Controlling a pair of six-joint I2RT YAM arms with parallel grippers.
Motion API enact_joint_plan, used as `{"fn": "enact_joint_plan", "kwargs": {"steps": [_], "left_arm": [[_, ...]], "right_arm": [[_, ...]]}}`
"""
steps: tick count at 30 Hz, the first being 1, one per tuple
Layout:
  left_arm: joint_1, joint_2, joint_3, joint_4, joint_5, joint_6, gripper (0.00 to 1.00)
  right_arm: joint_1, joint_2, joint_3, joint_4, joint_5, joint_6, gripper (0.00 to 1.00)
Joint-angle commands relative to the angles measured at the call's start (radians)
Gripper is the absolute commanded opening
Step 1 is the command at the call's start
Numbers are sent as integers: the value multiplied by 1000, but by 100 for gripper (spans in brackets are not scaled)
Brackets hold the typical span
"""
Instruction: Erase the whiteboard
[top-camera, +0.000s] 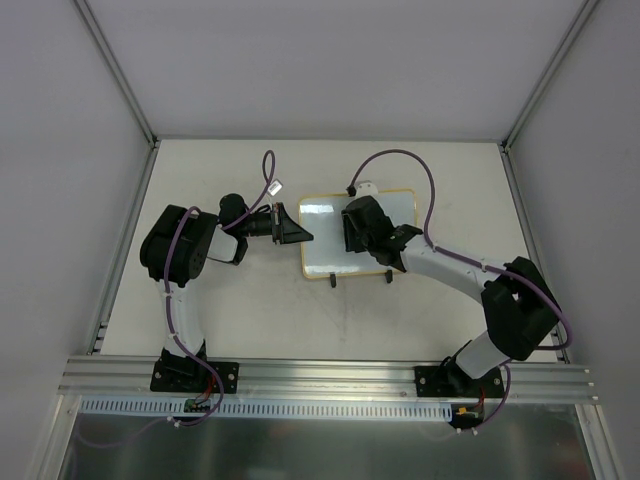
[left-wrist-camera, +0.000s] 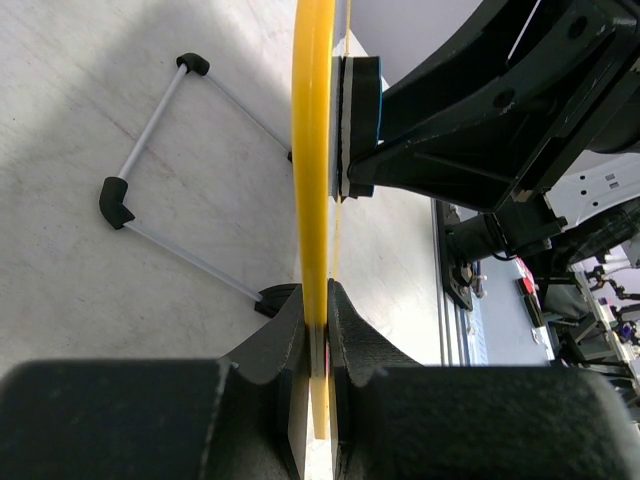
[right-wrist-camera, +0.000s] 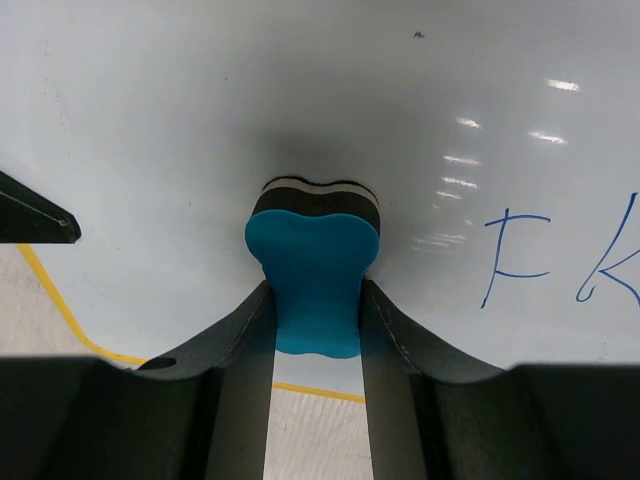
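The whiteboard (top-camera: 322, 243) lies on the table at centre, glossy white inside a thin yellow frame (left-wrist-camera: 312, 140). My left gripper (top-camera: 298, 237) is shut on its left edge; the left wrist view shows the frame edge-on, pinched between my jaws (left-wrist-camera: 318, 305). My right gripper (top-camera: 352, 232) hovers over the board's middle, shut on a blue eraser (right-wrist-camera: 315, 275) whose felt face presses on the white surface (right-wrist-camera: 250, 90). Blue handwriting (right-wrist-camera: 520, 260) sits to the eraser's right. The eraser (left-wrist-camera: 362, 115) also shows flat against the board.
The board's wire stand with black caps (left-wrist-camera: 150, 150) rests on the table beyond the frame, its two black feet (top-camera: 333, 281) at the near edge. A white connector (top-camera: 276, 187) lies behind my left gripper. Enclosure walls ring the table, and an aluminium rail (top-camera: 330, 375) runs along the front.
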Motion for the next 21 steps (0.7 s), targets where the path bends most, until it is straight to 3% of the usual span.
{"fn": "enact_joint_plan", "kwargs": {"steps": [1, 21], "left_arm": [[-26, -34, -4, 378, 42, 49, 0], [-28, -45, -11, 378, 42, 49, 0]], "right_arm": [[1, -3, -36, -6, -20, 34, 11], [-59, -70, -90, 3, -38, 16, 11]]}}
